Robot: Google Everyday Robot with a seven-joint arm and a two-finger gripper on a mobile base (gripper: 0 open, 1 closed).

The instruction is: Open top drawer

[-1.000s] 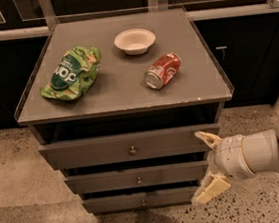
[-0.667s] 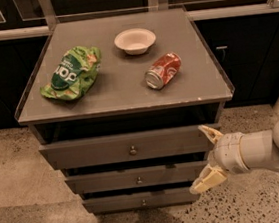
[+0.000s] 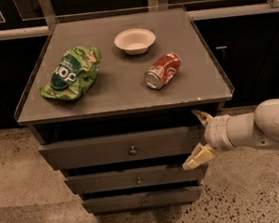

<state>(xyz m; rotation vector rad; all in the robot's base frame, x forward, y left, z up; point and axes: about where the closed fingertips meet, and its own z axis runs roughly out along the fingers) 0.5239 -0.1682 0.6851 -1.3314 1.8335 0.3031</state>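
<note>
- A green chip bag (image 3: 70,73) lay crumpled on the left of the grey tabletop (image 3: 113,99).
- Below the tabletop sat the top drawer (image 3: 89,152), with its round knob (image 3: 132,150) at centre and two narrower drawers (image 3: 102,181) beneath.
- A white bowl (image 3: 134,40) stood near the back.
- A red soda can (image 3: 162,70) lay on its side.
- The gripper (image 3: 199,137) hung at the drawer's right end, fingers spread wide, holding nothing.
</note>
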